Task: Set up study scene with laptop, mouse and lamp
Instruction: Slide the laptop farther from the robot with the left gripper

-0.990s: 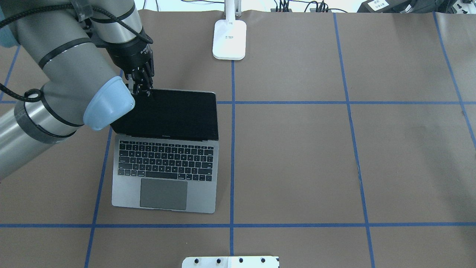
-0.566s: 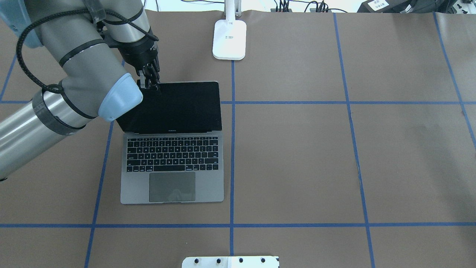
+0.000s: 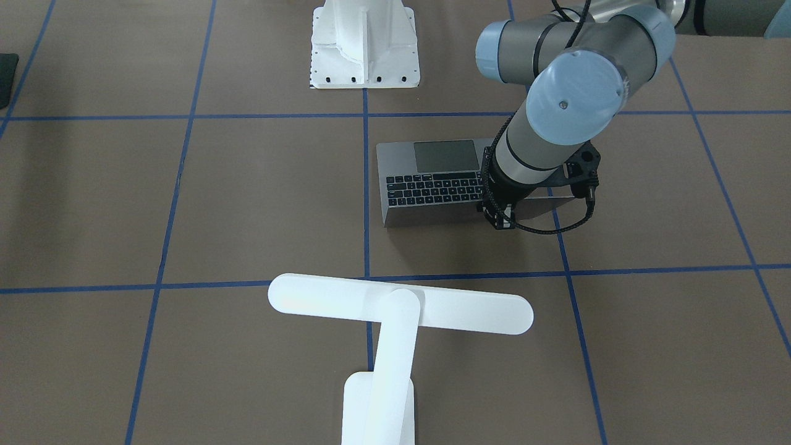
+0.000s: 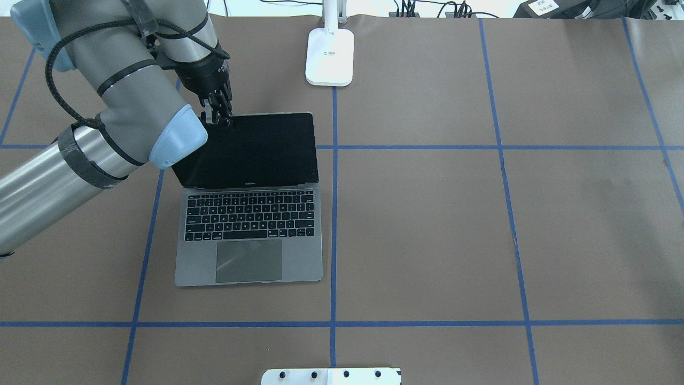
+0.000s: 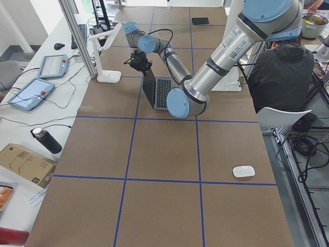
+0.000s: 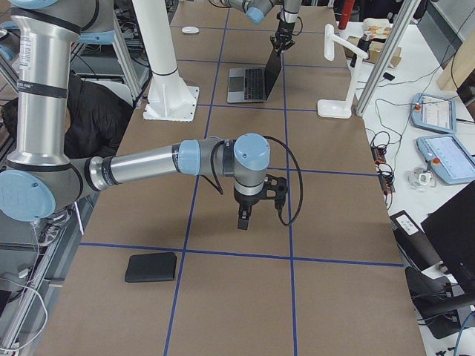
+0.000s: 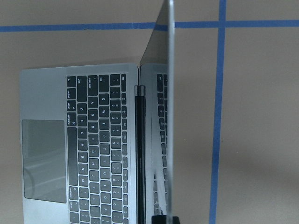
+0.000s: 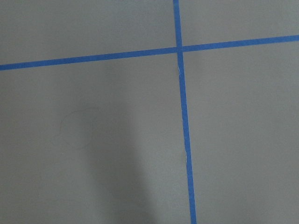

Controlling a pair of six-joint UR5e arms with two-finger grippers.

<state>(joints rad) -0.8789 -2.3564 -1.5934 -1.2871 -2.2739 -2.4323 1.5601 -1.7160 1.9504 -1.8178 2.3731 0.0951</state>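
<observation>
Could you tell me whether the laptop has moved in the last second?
Yes. The laptop has slid away from the blue tape line in front of it, toward the lamp, with the left gripper on its screen.

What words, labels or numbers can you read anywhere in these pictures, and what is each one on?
Nothing reads clearly.
Key legends and the wordmark under the screen of the laptop: too small.
Grey printed lines on the base of the lamp: blurred.
White print on the black body of the left gripper: too small.
Sticker on the left arm: blurred.
</observation>
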